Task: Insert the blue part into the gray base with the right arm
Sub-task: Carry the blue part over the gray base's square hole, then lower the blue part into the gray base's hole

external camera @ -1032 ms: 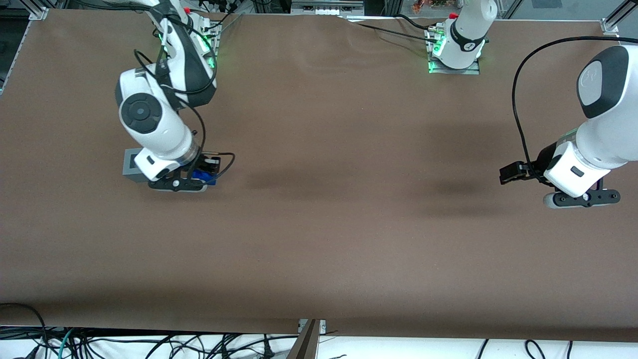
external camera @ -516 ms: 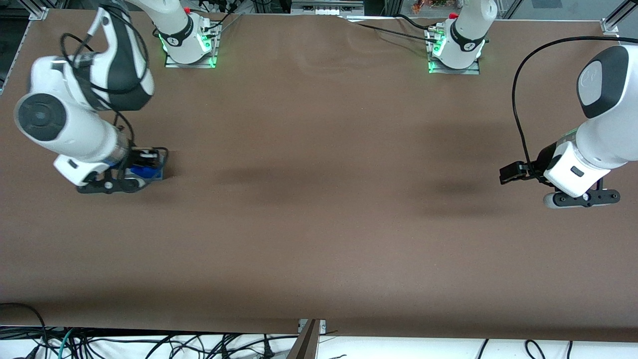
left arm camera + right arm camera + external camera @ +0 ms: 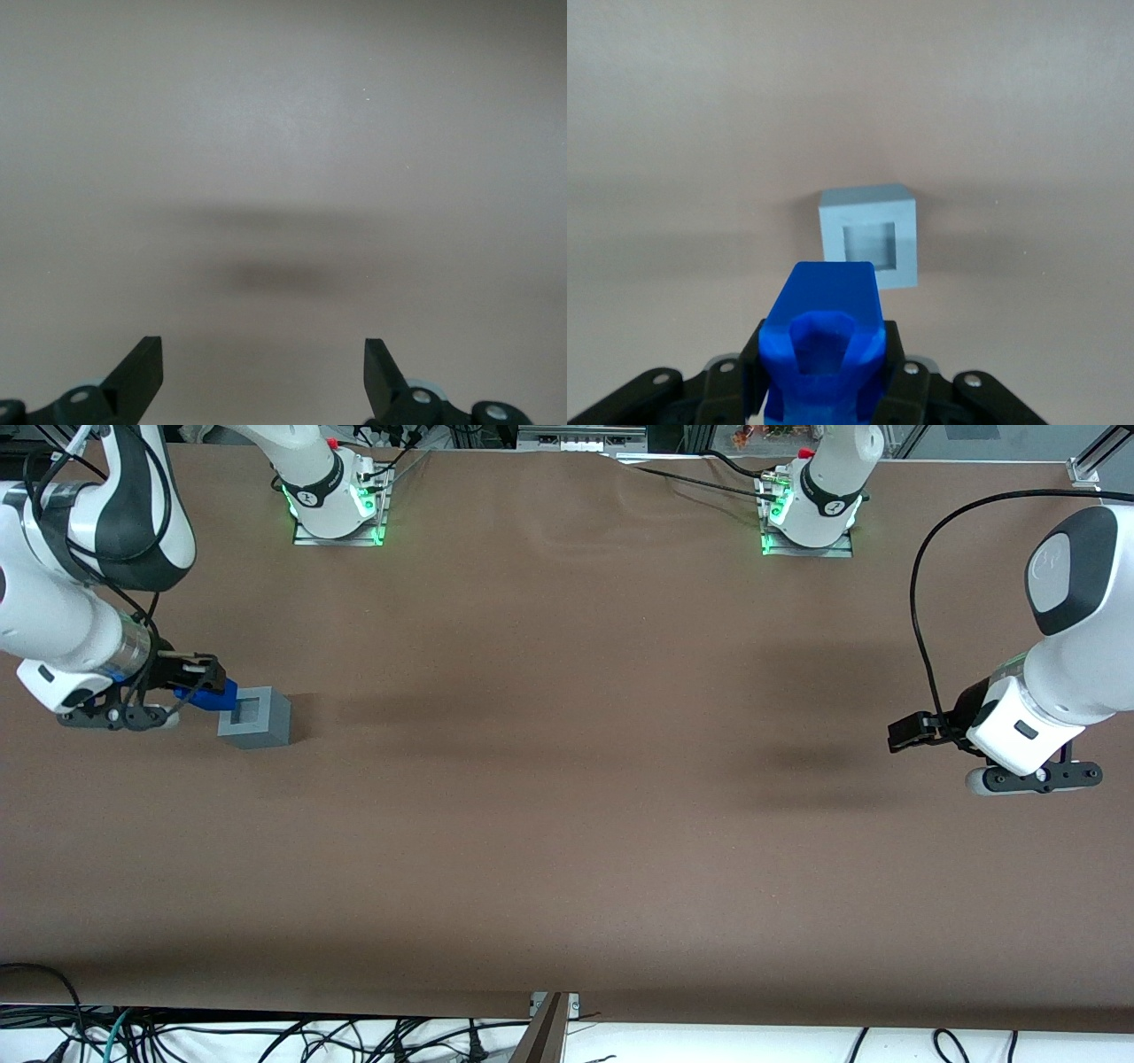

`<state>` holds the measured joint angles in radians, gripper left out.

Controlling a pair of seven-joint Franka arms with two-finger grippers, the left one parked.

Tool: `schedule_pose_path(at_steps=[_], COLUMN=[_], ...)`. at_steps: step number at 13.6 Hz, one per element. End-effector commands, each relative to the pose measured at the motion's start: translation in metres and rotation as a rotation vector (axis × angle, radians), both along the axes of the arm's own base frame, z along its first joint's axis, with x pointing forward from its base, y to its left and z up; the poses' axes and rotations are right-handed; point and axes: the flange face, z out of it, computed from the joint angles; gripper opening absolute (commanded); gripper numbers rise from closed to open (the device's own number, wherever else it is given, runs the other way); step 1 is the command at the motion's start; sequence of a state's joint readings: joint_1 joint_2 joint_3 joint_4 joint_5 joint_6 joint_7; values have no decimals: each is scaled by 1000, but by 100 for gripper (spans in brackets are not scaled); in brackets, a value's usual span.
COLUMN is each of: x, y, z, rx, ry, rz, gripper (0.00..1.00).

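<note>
Clamped between the black fingers of the gripper, the blue part hangs above the brown table at the working arm's end, just beside the gray base and not yet over its recess. From the right wrist camera the blue part is a bright, glossy plastic block with a flat squared end and a faceted, notched collar nearer the gripper — its long axis runs out from between the fingers, squared end leading. In the front view that axis lies close to level and points toward the gray base, the tip reaching the cube's upper edge; whether they touch cannot be told. The gray base is a light gray cube standing flat on the table, its square recess facing up and open. The right arm — white with dark joint bands — leans in from the table's edge.
</note>
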<state>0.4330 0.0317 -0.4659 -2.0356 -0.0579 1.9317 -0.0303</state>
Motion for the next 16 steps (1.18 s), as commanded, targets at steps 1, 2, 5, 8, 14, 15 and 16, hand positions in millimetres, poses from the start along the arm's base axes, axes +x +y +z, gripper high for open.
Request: schedule_pose_path(at_steps=[1, 2, 5, 8, 14, 15, 16], x=[-12, -12, -22, -24, -24, -24, -24], y=[-23, -35, -36, -40, -40, -40, -40], z=[-22, -32, -61, -82, -99, -102, -103], rx=[10, 10, 8, -1, -10, -13, -11], ry=[-14, -13, -20, -49, -49, -42, -41], rz=[82, 108, 119, 124, 125, 125, 123], gripper=[23, 23, 23, 23, 23, 23, 23])
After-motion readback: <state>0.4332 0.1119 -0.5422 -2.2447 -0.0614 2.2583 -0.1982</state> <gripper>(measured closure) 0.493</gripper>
